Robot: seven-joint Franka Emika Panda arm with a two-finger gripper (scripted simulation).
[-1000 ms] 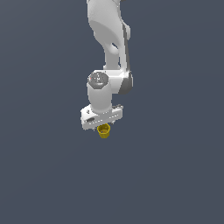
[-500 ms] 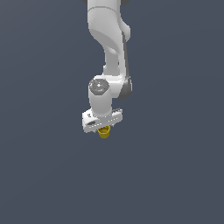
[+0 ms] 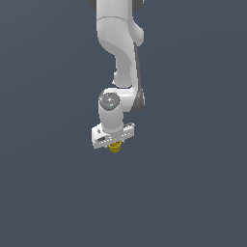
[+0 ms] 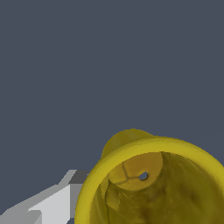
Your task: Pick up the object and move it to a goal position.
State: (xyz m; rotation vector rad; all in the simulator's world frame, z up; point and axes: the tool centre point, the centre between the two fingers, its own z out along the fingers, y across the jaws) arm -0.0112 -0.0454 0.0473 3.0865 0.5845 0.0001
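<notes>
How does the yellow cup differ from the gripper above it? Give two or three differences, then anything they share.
Colour: the cup is yellow-gold; the gripper is white and grey.
Shape: the cup is round and tapered with a rim; the gripper is blocky, flat-sided.
Width: in the exterior view the cup is narrower than the gripper.
Shared: both are under the arm.

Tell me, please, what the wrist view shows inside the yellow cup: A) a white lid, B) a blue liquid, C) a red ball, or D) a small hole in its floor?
D: the wrist view looks down into the open yellow cup, whose floor shows a small dark hole and nothing else inside.
</notes>
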